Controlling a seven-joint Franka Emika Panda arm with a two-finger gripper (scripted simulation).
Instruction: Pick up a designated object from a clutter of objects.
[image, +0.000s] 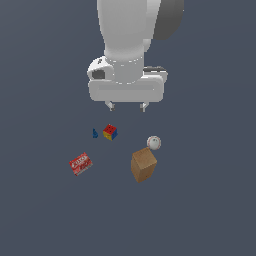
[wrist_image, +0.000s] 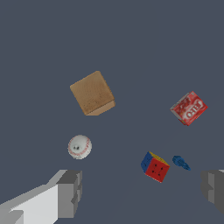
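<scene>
The designated object is the tan-brown box (image: 143, 165) (wrist_image: 92, 93), standing upright on the dark floor toward the exterior view's right. My gripper (image: 127, 105) (wrist_image: 142, 190) hangs well above the clutter of objects, open, with nothing between its fingers (wrist_image: 70, 192). It sits higher and farther back than the box, closer to the cube. A white ball (image: 154, 143) (wrist_image: 79, 146) lies just behind the box.
A red-yellow-blue cube (image: 110, 132) (wrist_image: 155, 166) and a tiny blue piece (image: 94, 133) (wrist_image: 180, 162) lie below the gripper. A flat red printed box (image: 80, 163) (wrist_image: 188, 108) rests at the exterior view's left.
</scene>
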